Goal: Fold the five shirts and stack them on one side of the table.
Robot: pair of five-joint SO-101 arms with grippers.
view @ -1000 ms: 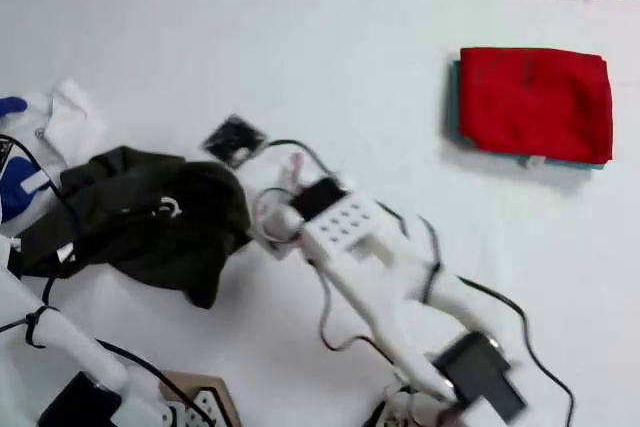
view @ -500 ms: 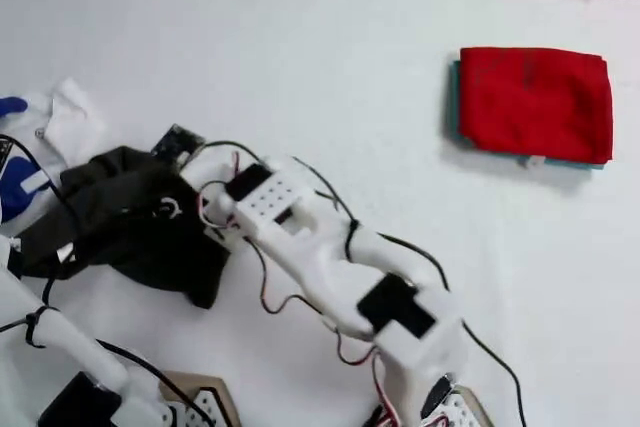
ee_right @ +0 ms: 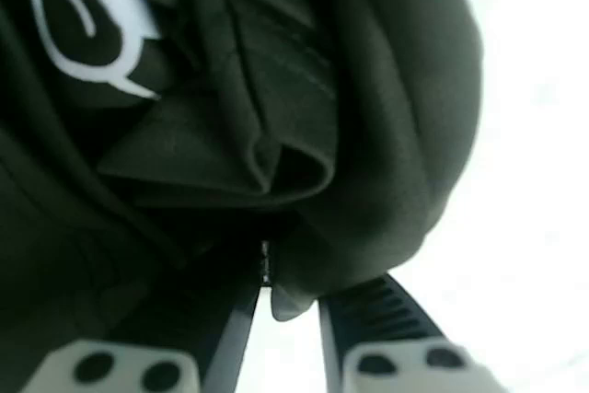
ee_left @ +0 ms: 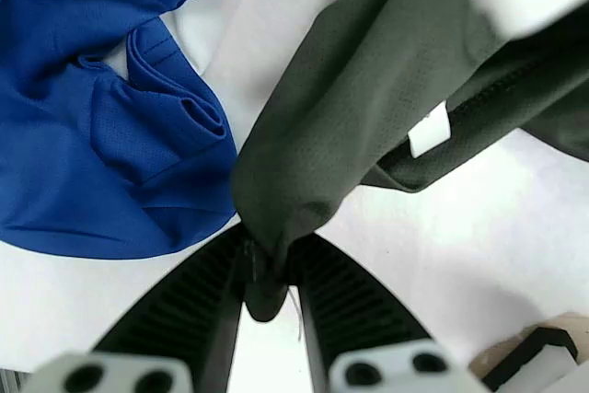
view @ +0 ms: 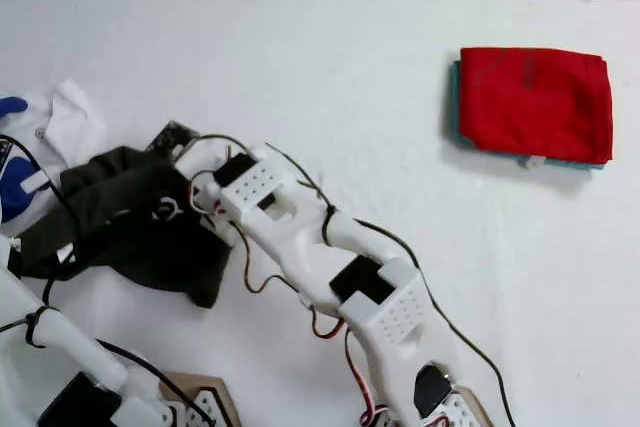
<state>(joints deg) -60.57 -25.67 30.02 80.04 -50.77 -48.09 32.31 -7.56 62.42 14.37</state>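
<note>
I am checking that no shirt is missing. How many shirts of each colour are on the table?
Red shirt: 1
Teal shirt, edge showing under the red one: 1
Dark shirt: 1
Blue shirt: 1
White shirt, partly seen: 1
Total: 5

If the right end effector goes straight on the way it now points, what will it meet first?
The dark shirt. Its crumpled folds lie directly before the right end effector, seemingly touching its tip, so there is no free way ahead.
</note>
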